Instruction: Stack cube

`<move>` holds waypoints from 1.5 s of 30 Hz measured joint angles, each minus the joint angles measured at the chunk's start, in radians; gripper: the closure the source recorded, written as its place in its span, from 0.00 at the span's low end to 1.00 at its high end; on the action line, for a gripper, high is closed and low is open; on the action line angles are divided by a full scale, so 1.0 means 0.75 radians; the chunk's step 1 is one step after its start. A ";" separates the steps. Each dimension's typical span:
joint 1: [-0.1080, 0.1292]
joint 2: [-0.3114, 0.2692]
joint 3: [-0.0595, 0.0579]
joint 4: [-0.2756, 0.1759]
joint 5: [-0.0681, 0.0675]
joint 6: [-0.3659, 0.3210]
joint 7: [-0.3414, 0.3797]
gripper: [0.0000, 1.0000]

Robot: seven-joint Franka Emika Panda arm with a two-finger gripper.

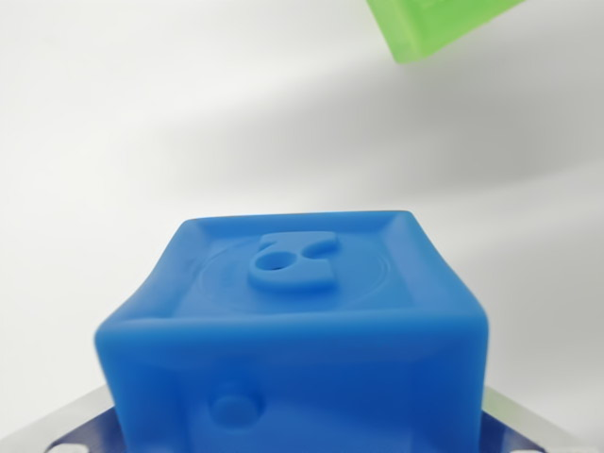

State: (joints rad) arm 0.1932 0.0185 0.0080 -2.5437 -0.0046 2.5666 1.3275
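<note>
A soft blue cube (302, 330) with a raised figure on its top face fills the lower middle of the wrist view. My gripper (300, 436) is shut on it. Grey fingers (58, 427) show at both bottom corners, pressed against its sides, which bulge slightly. A green cube (432, 25) lies on the white surface at the top right, cut off by the frame edge and well apart from the blue cube. Whether the blue cube rests on the surface or hangs above it cannot be told.
A plain white surface (142, 123) spreads around both cubes. Nothing else shows on it in this view.
</note>
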 joint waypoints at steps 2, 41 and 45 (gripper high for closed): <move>-0.004 0.002 -0.003 0.008 0.000 -0.005 -0.026 1.00; -0.118 0.086 -0.060 0.223 0.006 -0.138 -0.668 1.00; -0.129 0.095 -0.063 0.246 0.007 -0.152 -0.726 1.00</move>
State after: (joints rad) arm 0.0966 0.0899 -0.0390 -2.3590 0.0008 2.4528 0.7830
